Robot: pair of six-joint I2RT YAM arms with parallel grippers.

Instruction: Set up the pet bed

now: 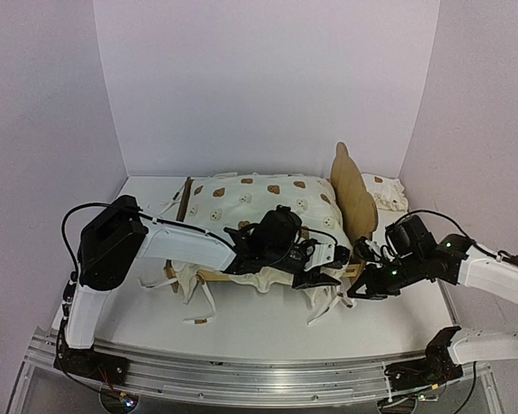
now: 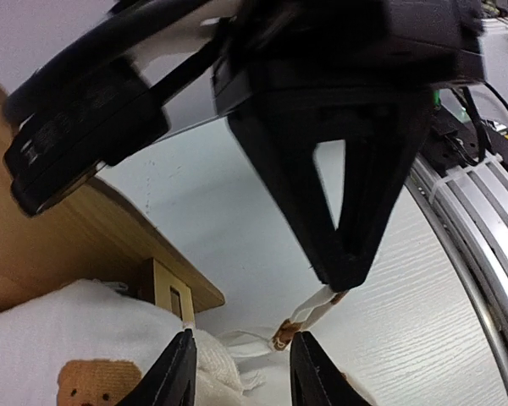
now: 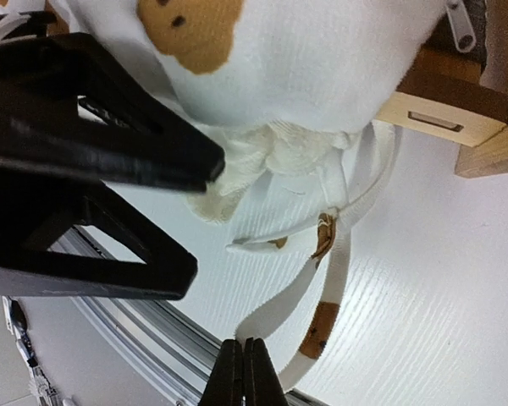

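The pet bed (image 1: 352,191) lies across the middle of the table, its plywood headboard to the right and a cream bear-print cushion (image 1: 259,198) on top. At the bed's front right corner a white tie string (image 3: 322,288) hangs from the cushion (image 3: 305,51) beside a wooden leg (image 3: 444,114). My right gripper (image 3: 243,372) is shut on the looped end of that tie string. My left gripper (image 2: 241,372) stands open just above the same corner, cushion (image 2: 68,330) and string (image 2: 309,313) between and beyond its fingers, not gripped. From above, left gripper (image 1: 322,274) and right gripper (image 1: 360,291) sit close together.
A small ruffled pillow (image 1: 387,191) lies behind the headboard at the back right. More tie strings (image 1: 198,302) trail on the table in front of the bed. A metal rail (image 1: 242,375) runs along the near edge. Walls close in the left, back and right.
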